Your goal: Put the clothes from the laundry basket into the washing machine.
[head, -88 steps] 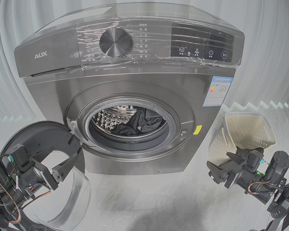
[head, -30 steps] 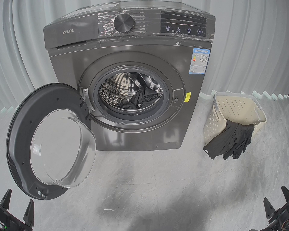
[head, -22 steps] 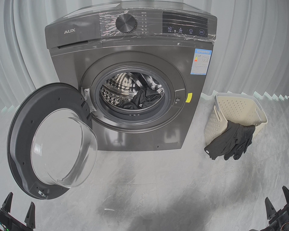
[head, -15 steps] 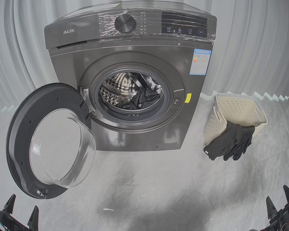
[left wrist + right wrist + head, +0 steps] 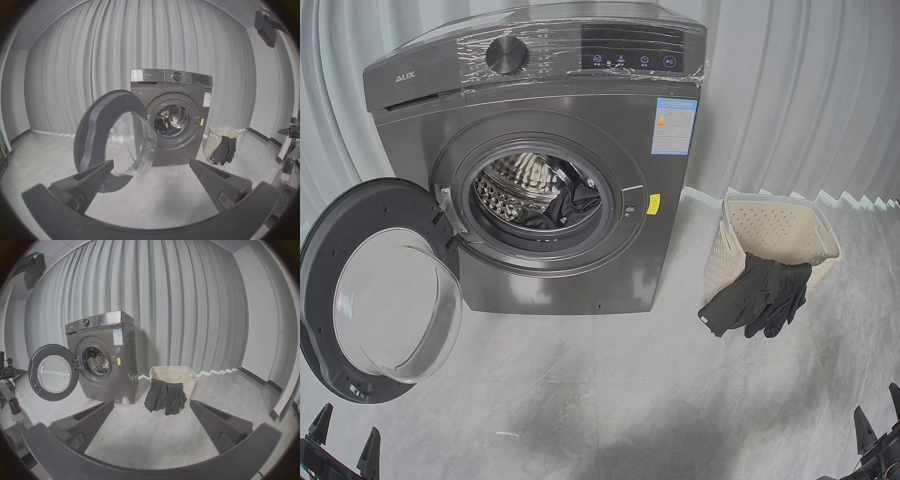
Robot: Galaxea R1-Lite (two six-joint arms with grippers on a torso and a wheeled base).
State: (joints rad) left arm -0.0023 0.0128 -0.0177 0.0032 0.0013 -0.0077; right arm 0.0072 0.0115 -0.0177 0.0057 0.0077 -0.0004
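**Door open, one dark garment in the drum, another over the basket rim**

The washing machine point(image 5: 550, 281) is a front loader with a brushed grey metal shell. A clear plastic film point(image 5: 581, 59) still wraps its control panel, wrinkled around the round ribbed dial point(image 5: 505, 54). Its door point(image 5: 375, 206) is swung wide on the robot's left – a dark grey ring around a bulging bowl of clear glass. Inside, the perforated steel drum point(image 5: 506, 187) shines, and dark cloth point(image 5: 569, 206) lies crumpled at its bottom; whether that is one piece or several is hard to tell from here.

On the machine's other side, near it but apart, stands the laundry basket point(image 5: 775, 225): cream plastic, roughly rectangular with rounded corners, its walls punched with small holes. A black garment point(image 5: 759, 300) hangs limp over the front rim, its soft folds spilling down the outside to the floor point(image 5: 612, 387), which is smooth, grey and marbled. A pale pleated curtain point(image 5: 800, 94) runs behind everything.

Both arms are low and well back from the machine and basket. The left gripper point(image 5: 150, 162) has its wedge-shaped dark fingers spread wide with nothing between them – and the right gripper point(image 5: 150, 402) is likewise spread and empty, facing the basket.
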